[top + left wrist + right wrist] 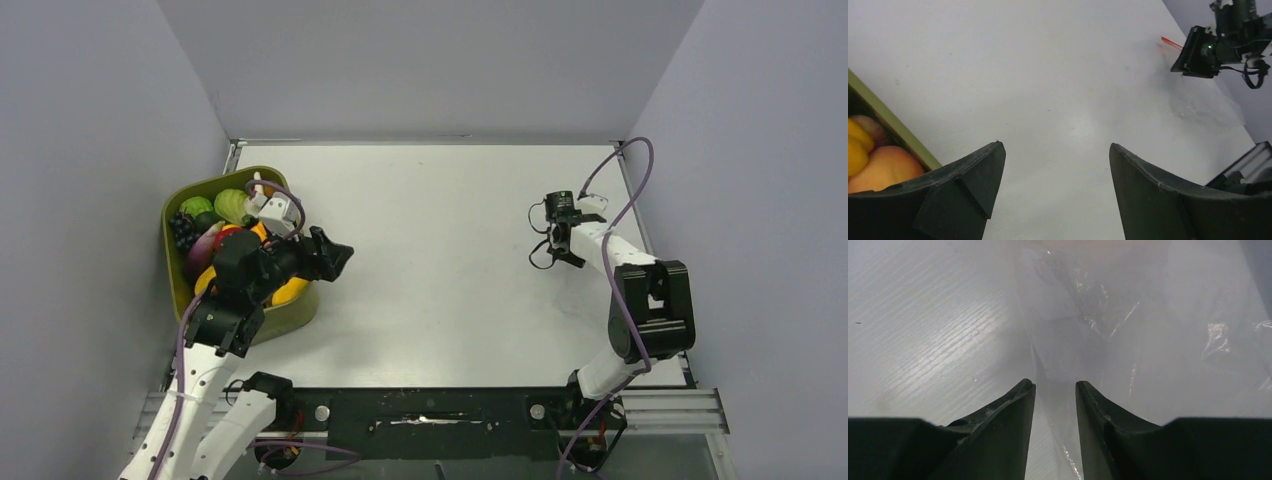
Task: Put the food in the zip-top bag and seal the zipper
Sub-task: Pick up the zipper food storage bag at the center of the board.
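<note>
The food [222, 214], glossy toy fruit and vegetables in many colours, lies heaped in an olive-green tray [214, 180] at the far left. My left gripper [342, 258] hangs just right of the tray, open and holding nothing [1054, 145], with orange pieces [883, 167] at the left edge of its wrist view. The zip-top bag [1128, 340] lies flat and clear on the table at the right, its red zipper [1172, 43] showing beside my right gripper [562, 250]. That gripper [1054, 385] stands over the bag's edge, the jaws narrow with film between them and a gap still showing.
Grey walls close in the white table [440, 250] on the left, back and right. A purple cable [630, 180] loops over the right arm. The black mounting rail [430, 415] runs along the near edge.
</note>
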Robot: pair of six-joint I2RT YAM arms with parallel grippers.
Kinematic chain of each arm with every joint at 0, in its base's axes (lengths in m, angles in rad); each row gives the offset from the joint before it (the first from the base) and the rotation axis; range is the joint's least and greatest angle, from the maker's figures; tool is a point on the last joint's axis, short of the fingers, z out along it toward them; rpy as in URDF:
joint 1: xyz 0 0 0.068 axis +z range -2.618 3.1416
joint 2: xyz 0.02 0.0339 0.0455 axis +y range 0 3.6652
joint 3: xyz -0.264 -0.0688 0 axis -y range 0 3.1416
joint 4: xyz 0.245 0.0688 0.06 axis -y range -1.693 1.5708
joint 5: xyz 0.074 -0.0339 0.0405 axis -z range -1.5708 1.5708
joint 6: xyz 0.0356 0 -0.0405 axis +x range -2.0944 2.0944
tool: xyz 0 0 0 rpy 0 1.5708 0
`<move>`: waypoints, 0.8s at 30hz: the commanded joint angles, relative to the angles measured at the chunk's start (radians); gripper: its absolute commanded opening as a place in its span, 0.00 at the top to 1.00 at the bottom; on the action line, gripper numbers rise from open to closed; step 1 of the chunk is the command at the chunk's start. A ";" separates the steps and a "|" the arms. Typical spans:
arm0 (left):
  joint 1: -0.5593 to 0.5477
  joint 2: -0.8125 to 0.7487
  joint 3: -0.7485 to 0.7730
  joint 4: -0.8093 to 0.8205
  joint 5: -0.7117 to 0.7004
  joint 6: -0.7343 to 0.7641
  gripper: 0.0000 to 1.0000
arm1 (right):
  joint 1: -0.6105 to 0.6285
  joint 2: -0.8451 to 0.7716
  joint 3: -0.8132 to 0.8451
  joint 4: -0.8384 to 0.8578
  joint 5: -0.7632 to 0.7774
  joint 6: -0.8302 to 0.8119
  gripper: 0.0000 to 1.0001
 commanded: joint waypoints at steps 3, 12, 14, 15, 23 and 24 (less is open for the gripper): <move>-0.009 -0.008 -0.050 0.207 0.217 -0.094 0.25 | 0.035 0.023 0.074 -0.025 0.158 -0.020 0.68; -0.014 -0.014 -0.097 0.255 0.288 -0.091 0.30 | 0.085 0.047 0.104 -0.075 0.247 -0.027 0.81; -0.014 -0.017 -0.103 0.261 0.307 -0.086 0.30 | 0.084 0.046 0.096 -0.066 0.230 -0.021 0.79; -0.014 -0.020 -0.105 0.263 0.310 -0.085 0.30 | 0.082 0.050 0.092 -0.065 0.218 -0.016 0.77; -0.015 -0.031 -0.132 0.264 0.298 -0.067 0.29 | 0.079 0.098 0.091 -0.059 0.207 -0.007 0.67; -0.016 -0.031 -0.134 0.264 0.300 -0.064 0.29 | 0.078 0.102 0.091 -0.059 0.207 -0.005 0.66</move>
